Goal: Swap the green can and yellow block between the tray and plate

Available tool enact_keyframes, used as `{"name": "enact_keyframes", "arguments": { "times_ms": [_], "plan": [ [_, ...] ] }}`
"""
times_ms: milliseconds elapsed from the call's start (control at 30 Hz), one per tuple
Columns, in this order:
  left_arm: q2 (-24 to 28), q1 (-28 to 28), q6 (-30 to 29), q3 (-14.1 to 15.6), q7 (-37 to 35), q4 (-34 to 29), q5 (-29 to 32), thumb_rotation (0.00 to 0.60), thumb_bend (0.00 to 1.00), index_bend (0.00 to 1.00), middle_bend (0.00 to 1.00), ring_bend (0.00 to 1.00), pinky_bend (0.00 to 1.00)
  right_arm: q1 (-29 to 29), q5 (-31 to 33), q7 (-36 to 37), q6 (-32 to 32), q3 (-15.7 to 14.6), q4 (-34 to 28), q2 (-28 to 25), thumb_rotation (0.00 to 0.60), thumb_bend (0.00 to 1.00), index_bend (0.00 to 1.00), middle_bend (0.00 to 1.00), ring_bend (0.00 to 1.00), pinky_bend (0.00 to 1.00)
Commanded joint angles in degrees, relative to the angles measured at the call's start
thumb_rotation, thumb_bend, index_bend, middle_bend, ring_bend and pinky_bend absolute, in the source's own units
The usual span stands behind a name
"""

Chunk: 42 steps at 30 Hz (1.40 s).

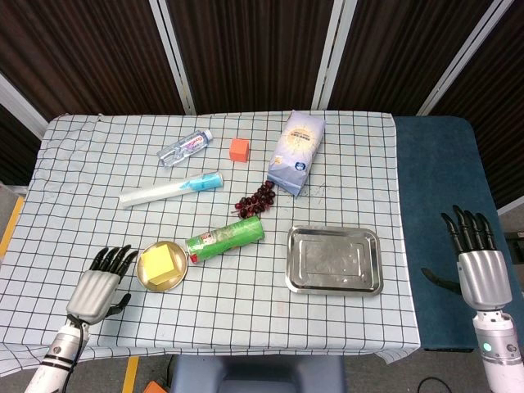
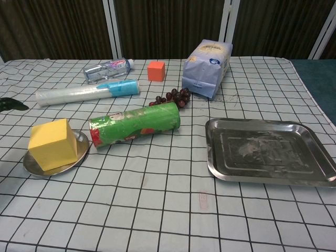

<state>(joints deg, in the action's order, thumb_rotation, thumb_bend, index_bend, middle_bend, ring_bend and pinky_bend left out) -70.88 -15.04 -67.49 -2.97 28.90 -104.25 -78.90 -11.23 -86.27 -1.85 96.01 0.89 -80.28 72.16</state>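
Note:
The green can [image 1: 225, 238] [image 2: 135, 125] lies on its side on the checked cloth, between the plate and the tray, touching neither. On the small metal plate [image 1: 152, 286] [image 2: 80, 148] sits the yellow block [image 1: 161, 263] [image 2: 50, 143]. The steel tray [image 1: 333, 260] [image 2: 268, 149] has nothing in it. My left hand [image 1: 98, 286] hovers just left of the plate, fingers spread and holding nothing; in the chest view only a dark fingertip shows at the left edge. My right hand [image 1: 475, 262] is over the table's bare blue right side with its fingers apart and nothing in it.
At the back lie a water bottle [image 1: 185, 148], an orange cube [image 1: 239, 148] and a blue-white bag [image 1: 296, 151]. A white and blue tube [image 1: 170, 191] lies left of centre. Dark grapes [image 1: 256, 199] sit just behind the can.

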Motion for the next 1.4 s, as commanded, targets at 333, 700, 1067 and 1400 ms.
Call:
{"name": "enact_keyframes", "arguments": {
  "times_ms": [333, 700, 1067, 1400],
  "plan": [
    [-5.2, -7.8, 6.8, -2.9, 6.5, 0.1, 11.3, 0.6, 0.36, 0.0, 0.0, 0.0, 0.07, 2.1, -4.3, 4.6, 2.4, 1.0, 1.6, -0.1, 0.6, 0.0, 0.0, 0.0, 0.0, 0.0],
    [-8.1, -11.4, 7.7, -3.2, 8.0, 3.2, 17.0, 0.6, 0.36, 0.0, 0.0, 0.0, 0.07, 2.6, -5.3, 3.9, 1.2, 1.8, 1.7, 0.1, 0.6, 0.0, 0.0, 0.0, 0.0, 0.0],
    [-10.6, -13.1, 6.4, -2.5, 7.3, 7.4, 18.1, 0.6, 0.36, 0.0, 0.0, 0.0, 0.07, 3.0, -6.1, 3.7, 0.2, 2.2, 1.8, 0.2, 0.6, 0.0, 0.0, 0.0, 0.0, 0.0],
    [-13.1, -12.7, 3.5, -1.2, 4.0, 12.3, 14.3, 0.6, 0.36, 0.0, 0.2, 0.21, 0.32, 3.2, -6.4, 3.5, -0.2, 2.8, 2.1, 0.4, 0.6, 0.0, 0.0, 0.0, 0.0, 0.0]
  ]
}}
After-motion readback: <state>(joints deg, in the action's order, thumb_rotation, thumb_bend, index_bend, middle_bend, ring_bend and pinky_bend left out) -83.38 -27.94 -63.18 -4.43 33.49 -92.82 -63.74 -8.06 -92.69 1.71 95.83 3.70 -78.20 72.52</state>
